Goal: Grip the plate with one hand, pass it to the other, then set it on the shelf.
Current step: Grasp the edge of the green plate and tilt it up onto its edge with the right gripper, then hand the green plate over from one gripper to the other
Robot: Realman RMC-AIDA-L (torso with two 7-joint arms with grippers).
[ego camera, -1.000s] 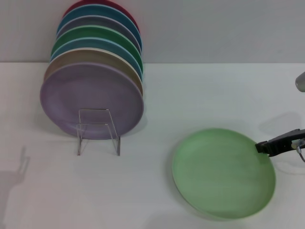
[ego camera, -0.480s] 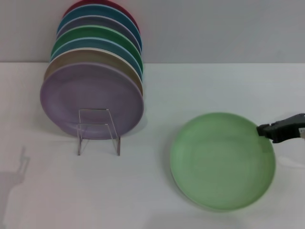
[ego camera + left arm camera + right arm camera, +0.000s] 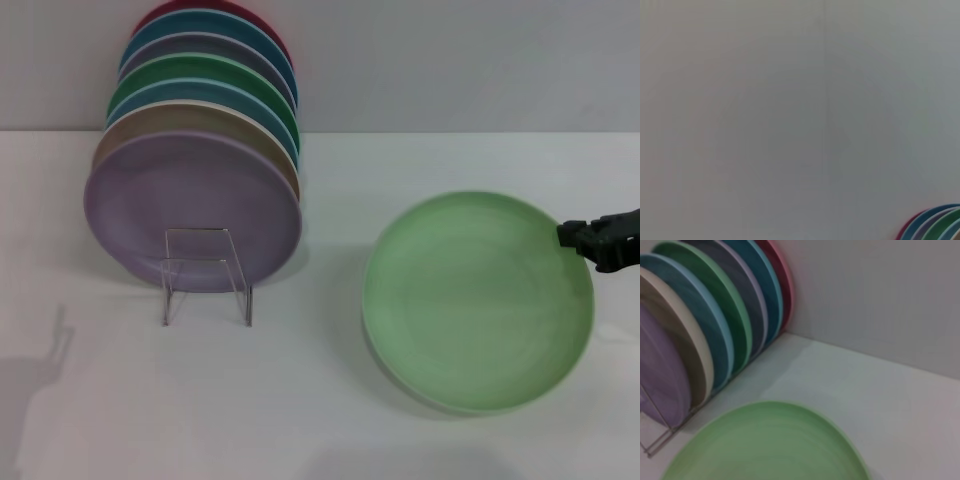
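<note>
The light pastel-green plate [image 3: 475,300] hangs above the white table at the right, its face tilted toward the head camera. My right gripper [image 3: 570,238], small and black on a thin arm, is shut on the plate's right rim. The plate's rim also fills the bottom of the right wrist view [image 3: 770,445]. The wire shelf [image 3: 247,300] stands at the left with several upright plates in it. My left gripper is out of view; only its shadow falls on the table at the lower left.
The rack's front plate is lilac [image 3: 190,205], with tan, blue, dark green and red ones behind; they show in the right wrist view [image 3: 700,335] too. A grey wall [image 3: 450,60] rises behind the table. Plate edges [image 3: 937,225] show in the left wrist view.
The right gripper has lifted the green plate off the table and carried it up and back. The arm shadow at the lower left has shifted slightly.
</note>
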